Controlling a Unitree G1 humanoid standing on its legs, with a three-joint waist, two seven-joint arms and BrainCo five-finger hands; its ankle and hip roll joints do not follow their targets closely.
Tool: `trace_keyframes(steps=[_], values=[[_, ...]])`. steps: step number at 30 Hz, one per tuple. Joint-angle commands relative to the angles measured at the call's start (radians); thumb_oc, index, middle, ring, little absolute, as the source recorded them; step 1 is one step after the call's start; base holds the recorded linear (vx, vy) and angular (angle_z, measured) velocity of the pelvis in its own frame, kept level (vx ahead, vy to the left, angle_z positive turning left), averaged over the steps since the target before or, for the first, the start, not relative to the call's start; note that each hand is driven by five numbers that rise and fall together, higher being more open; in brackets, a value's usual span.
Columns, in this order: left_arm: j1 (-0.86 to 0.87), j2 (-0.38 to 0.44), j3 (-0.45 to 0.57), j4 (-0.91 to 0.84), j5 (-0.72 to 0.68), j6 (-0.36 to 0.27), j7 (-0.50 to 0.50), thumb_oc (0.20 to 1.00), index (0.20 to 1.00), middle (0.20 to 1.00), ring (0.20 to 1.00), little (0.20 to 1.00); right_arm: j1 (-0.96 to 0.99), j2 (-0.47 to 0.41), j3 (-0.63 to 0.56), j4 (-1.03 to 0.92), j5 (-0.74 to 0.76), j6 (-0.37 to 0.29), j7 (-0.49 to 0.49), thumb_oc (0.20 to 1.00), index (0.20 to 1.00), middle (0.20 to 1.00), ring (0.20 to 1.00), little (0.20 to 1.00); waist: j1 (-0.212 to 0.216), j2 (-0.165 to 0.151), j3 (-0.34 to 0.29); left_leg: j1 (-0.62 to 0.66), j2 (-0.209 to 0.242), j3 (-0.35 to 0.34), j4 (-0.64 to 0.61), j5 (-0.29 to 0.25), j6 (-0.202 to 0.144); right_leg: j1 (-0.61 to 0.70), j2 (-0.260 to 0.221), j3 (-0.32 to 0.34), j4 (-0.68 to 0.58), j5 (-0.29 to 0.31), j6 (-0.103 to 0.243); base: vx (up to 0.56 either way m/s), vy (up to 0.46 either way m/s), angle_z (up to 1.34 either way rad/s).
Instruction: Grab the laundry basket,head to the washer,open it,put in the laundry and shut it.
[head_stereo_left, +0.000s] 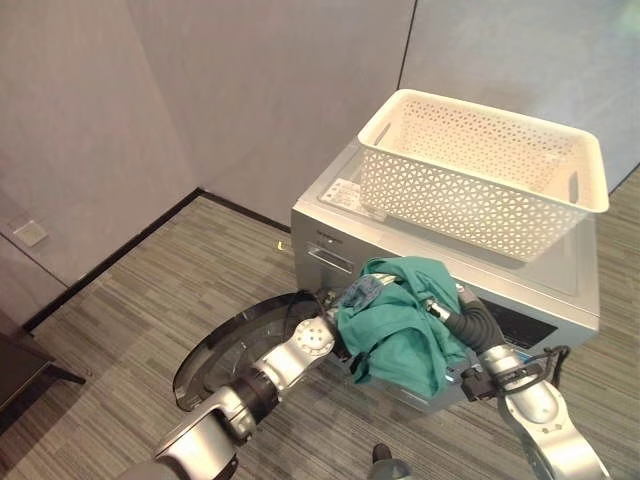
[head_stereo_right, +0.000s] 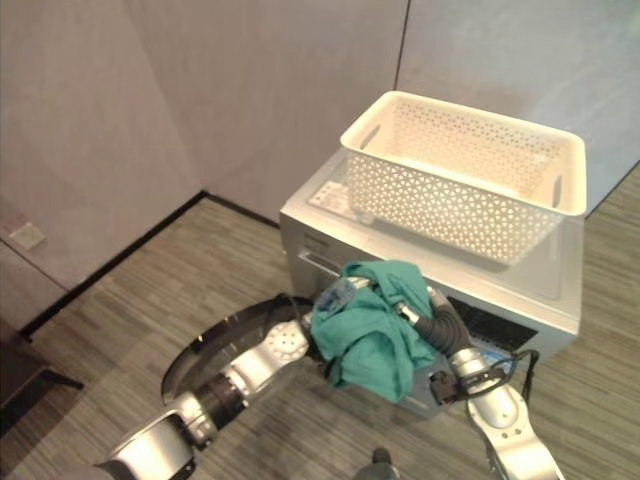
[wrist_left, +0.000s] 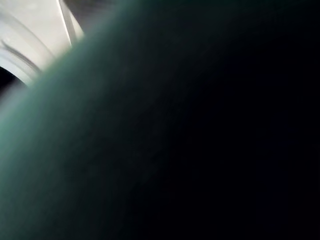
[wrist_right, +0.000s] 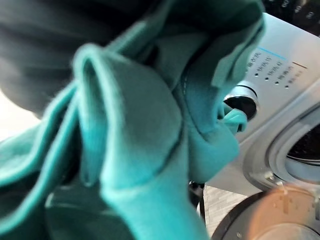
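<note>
The silver washer (head_stereo_left: 560, 285) stands in front of me with its round door (head_stereo_left: 215, 350) swung open to the left. The white lattice laundry basket (head_stereo_left: 450, 200) sits on top of it, and I see no laundry inside. A green garment (head_stereo_left: 400, 335) with a blue patch hangs bunched in front of the washer's opening. My right hand (head_stereo_left: 438, 306) comes in from the right with its fingers curled into the cloth. From the lower left, my left hand (head_stereo_left: 336, 346) goes under the garment's left side. In the right wrist view the garment (wrist_right: 135, 150) hangs before the control panel (wrist_right: 280, 75).
Grey wall panels rise behind and to the left of the washer, with a black baseboard (head_stereo_left: 110, 265) along the floor. A white wall plate (head_stereo_left: 30, 232) sits low at the left. A dark piece of furniture (head_stereo_left: 20, 365) juts in at the left edge. Striped carpet lies left of the door.
</note>
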Motion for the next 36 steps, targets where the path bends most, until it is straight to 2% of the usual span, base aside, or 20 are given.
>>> trace_keyframes(steps=[1,9,18,19,20,21,36], values=[[-0.141,-0.131,-0.008,0.090,-0.036,-0.052,0.031,1.000,1.000,1.000,1.000,1.000,-0.057,-0.020,-0.043,-0.028,0.013,-0.044,-0.029,0.200,0.200,0.200,0.200,0.200,0.018,-0.003,-0.007,0.084,0.068,0.041,0.033,-0.123,0.011,-0.122,-0.055,0.060,0.102,-0.016,0.037,0.00,-0.015,0.06],[-0.135,-0.126,-0.024,0.077,-0.073,-0.040,0.011,1.000,1.000,1.000,1.000,1.000,-0.051,-0.011,-0.061,0.015,-0.012,-0.017,-0.056,0.200,0.200,0.200,0.200,0.200,0.018,0.006,-0.014,0.080,0.068,0.043,0.017,-0.117,0.010,-0.124,-0.056,0.047,0.098,-0.015,0.037,0.00,-0.006,0.03],[-0.124,-0.129,-0.062,0.090,0.034,-0.058,-0.015,1.000,1.000,1.000,1.000,1.000,-0.046,0.001,-0.075,0.032,0.002,-0.030,-0.057,0.200,0.200,0.200,0.200,0.200,0.020,0.003,-0.020,0.088,0.067,0.054,0.013,-0.122,0.010,-0.121,-0.055,0.046,0.093,-0.015,0.040,0.00,0.000,0.00],[-0.120,-0.127,-0.067,0.087,0.039,-0.065,-0.019,0.598,0.598,0.598,0.598,0.598,-0.045,0.000,-0.073,0.034,0.005,-0.033,-0.056,0.200,0.200,0.200,0.200,0.200,0.019,0.002,-0.020,0.090,0.068,0.058,0.012,-0.124,0.010,-0.124,-0.054,0.049,0.092,-0.015,0.040,0.00,0.000,0.00],[-0.120,-0.126,-0.067,0.087,0.039,-0.065,-0.019,0.457,0.457,0.457,0.457,0.457,-0.045,0.000,-0.073,0.034,0.005,-0.033,-0.056,0.200,0.200,0.200,0.200,0.200,0.020,0.002,-0.020,0.090,0.068,0.058,0.012,-0.124,0.010,-0.124,-0.054,0.049,0.092,-0.015,0.040,0.00,0.000,0.00],[-0.118,-0.122,-0.065,0.083,0.040,-0.067,-0.012,0.200,0.200,0.200,0.200,0.200,-0.043,0.000,-0.073,0.034,0.005,-0.034,-0.058,0.200,0.200,0.200,0.200,0.200,0.019,0.001,-0.020,0.090,0.068,0.061,0.012,-0.124,0.010,-0.124,-0.053,0.049,0.091,-0.015,0.041,0.00,0.000,0.00],[-0.091,-0.105,-0.020,0.073,0.036,-0.099,0.045,0.200,0.200,0.200,0.200,0.200,-0.030,0.005,-0.057,0.047,0.000,-0.051,-0.058,0.200,0.200,0.200,0.200,0.200,0.021,-0.007,-0.021,0.093,0.078,0.073,0.012,-0.122,0.005,-0.126,-0.044,0.050,0.085,-0.015,0.037,0.00,-0.002,0.00]])
